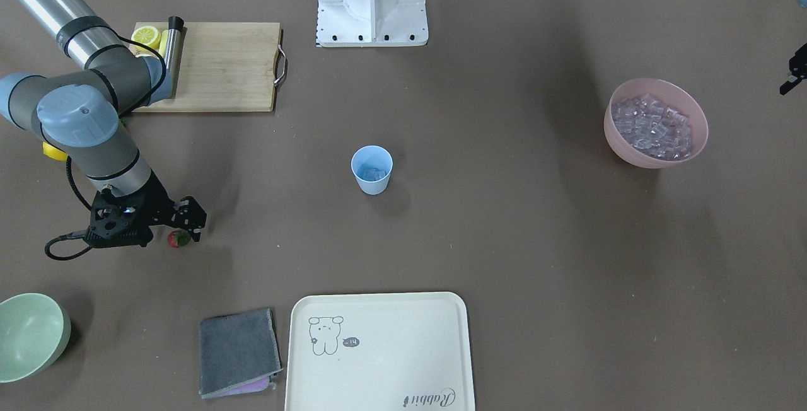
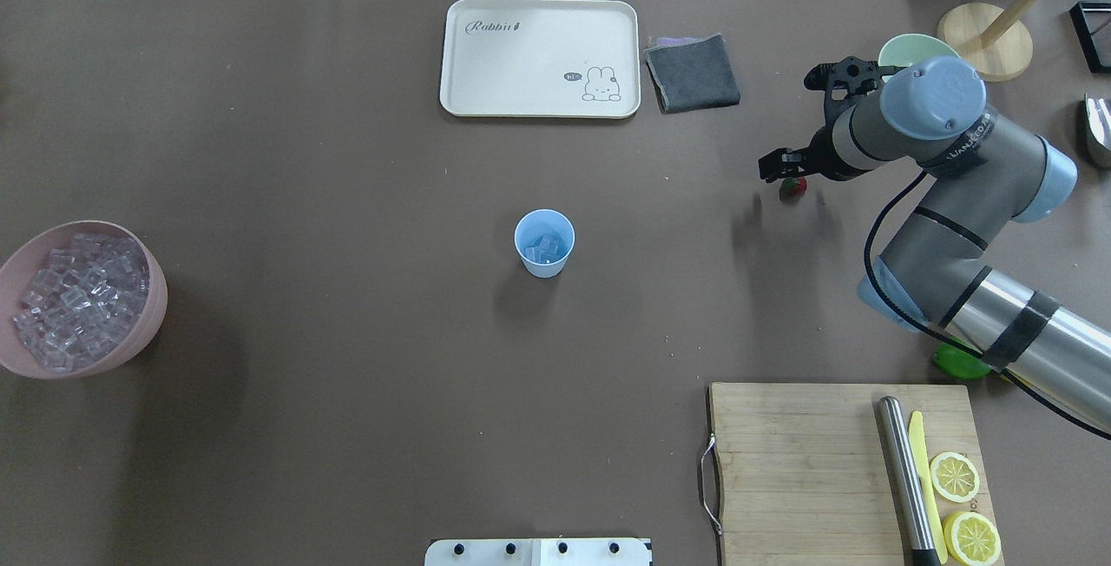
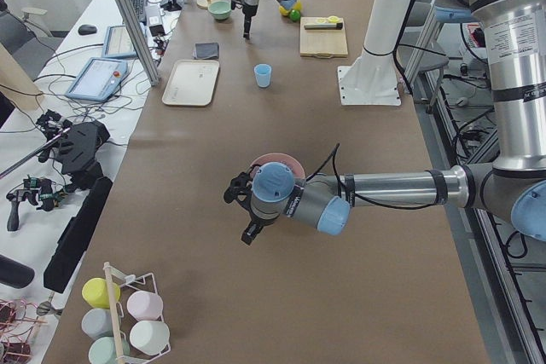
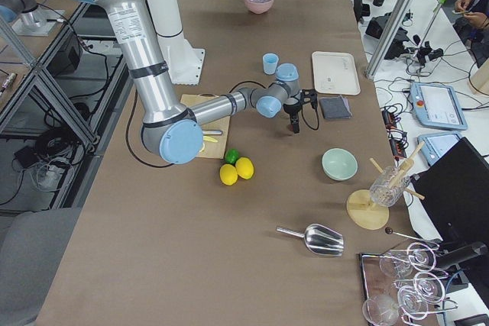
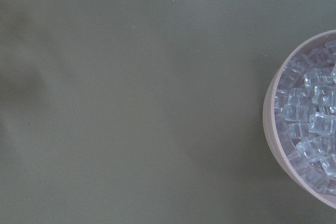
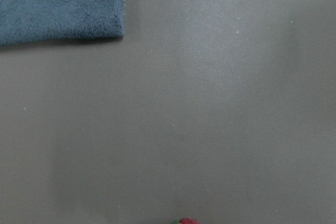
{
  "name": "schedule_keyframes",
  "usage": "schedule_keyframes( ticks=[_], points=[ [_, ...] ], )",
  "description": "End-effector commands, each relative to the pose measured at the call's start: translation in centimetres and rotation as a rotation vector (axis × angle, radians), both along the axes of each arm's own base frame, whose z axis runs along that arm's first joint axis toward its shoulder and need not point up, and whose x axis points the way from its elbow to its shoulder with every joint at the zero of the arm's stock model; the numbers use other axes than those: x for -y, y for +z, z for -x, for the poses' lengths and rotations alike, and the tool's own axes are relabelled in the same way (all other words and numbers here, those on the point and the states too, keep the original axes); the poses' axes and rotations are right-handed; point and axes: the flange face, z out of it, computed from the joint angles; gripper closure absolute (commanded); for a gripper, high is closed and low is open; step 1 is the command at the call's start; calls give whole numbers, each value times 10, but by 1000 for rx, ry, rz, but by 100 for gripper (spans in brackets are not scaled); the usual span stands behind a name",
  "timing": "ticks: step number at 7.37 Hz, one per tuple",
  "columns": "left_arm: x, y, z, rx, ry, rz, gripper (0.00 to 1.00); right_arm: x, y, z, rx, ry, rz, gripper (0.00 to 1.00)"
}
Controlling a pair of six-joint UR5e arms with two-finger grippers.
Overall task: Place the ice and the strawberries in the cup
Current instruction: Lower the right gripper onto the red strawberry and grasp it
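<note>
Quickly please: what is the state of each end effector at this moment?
Left end effector: holding nothing; whether it is open or closed cannot be told.
Right end effector: open, holding nothing; the strawberry lies on the table at its fingertips.

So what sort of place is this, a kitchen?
Likely a robotics lab: industrial robot arms at the table, tablets and cables on a side bench, plus a pink bowl of ice.
</note>
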Motion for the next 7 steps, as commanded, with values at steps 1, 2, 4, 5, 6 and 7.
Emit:
schedule_keyframes(
  ticks=[1,2,4,5,6,7],
  points=[
    [0,0,-1,0,3,-1,1,-7,3,8,-8,9,2,10],
    [0,0,-1,0,3,-3,1,-7,2,9,-7,11,-1,11],
    [-1,0,-1,0,3,-3,1,-13,4,15,-19,22,-5,22],
    [-1,0,-1,0,3,-3,1,-13,2,15,-15,27,0,58],
    [-1,0,-1,0,3,-3,1,-14,-1,14,-14,27,-1,98],
    [-1,0,-1,0,3,-3,1,-14,-10,13,-3,24,-8,100]
  ],
)
